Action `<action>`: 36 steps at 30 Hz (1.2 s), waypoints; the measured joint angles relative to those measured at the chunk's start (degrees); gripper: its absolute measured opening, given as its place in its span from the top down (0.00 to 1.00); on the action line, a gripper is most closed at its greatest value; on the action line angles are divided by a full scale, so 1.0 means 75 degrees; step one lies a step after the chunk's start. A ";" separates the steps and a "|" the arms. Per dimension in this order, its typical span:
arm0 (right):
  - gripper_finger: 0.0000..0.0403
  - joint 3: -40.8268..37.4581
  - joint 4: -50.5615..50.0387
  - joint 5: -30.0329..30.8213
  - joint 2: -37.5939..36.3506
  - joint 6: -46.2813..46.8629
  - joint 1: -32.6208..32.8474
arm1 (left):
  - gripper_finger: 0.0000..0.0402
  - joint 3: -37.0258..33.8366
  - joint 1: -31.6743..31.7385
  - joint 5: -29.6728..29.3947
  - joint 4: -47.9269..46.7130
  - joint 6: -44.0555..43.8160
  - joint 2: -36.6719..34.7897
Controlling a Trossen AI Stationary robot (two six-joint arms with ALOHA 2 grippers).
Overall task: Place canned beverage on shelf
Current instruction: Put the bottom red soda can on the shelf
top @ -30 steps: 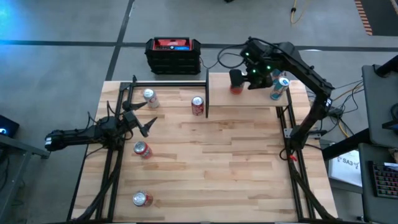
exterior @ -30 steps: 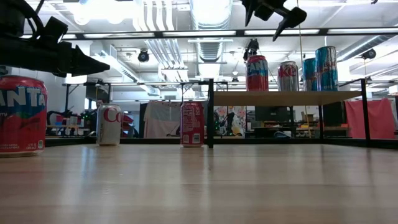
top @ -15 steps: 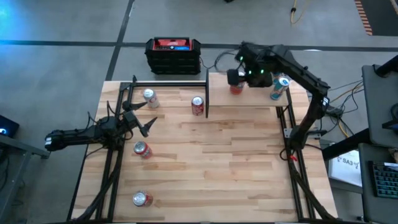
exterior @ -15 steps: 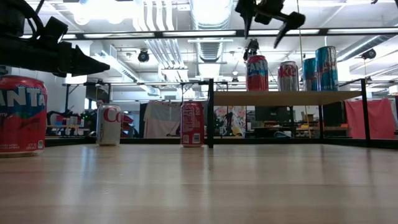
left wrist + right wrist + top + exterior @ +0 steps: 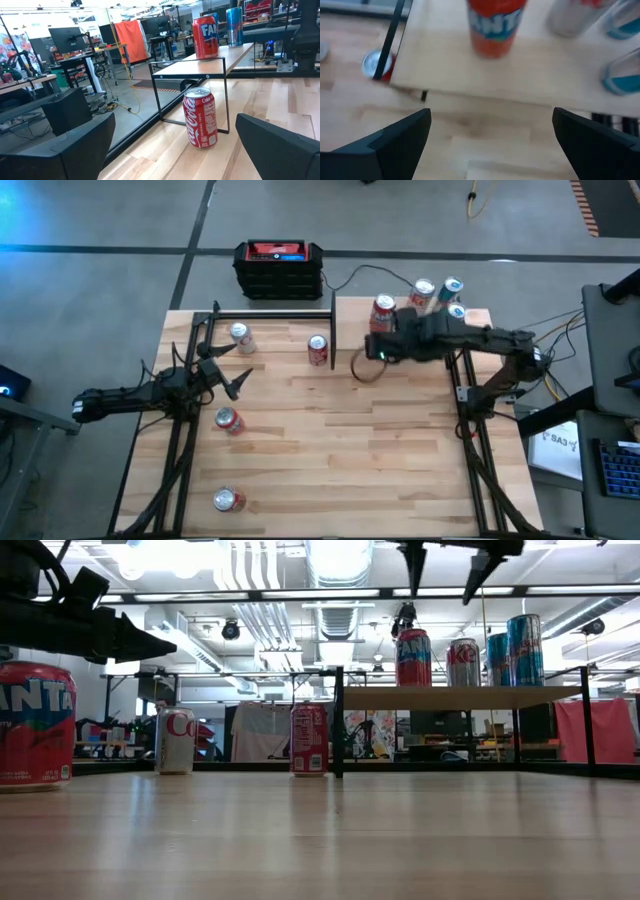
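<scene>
Shelf (image 5: pixel 420 330) holding four cans, right pincer (image 5: pixel 362 366) spread — hovering off its front edge, left pincer (image 5: pixel 222 372) spread, idle.

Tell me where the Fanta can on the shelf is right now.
In the high view, the Fanta can stands upright at the left end of the shelf, beside a silver can.

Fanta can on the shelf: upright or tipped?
Upright. The Fanta can stands on its base on the shelf; from above its round top faces the camera. The right tool is clear of it.
</scene>
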 joint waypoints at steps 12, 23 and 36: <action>0.01 -0.2778 0.1978 0.3608 -0.0095 0.1208 0.1161 | 0.01 0.0001 -0.0002 0.0002 -0.0002 0.0000 0.0001; 0.01 -0.4072 0.3364 0.5426 0.0365 0.1616 0.1074 | 0.01 0.0000 -0.0003 0.0001 -0.0002 0.0000 0.0001; 0.01 -0.4308 0.3368 0.5531 0.1010 0.2786 0.0873 | 0.01 0.0003 -0.0003 0.0003 -0.0003 0.0000 0.0001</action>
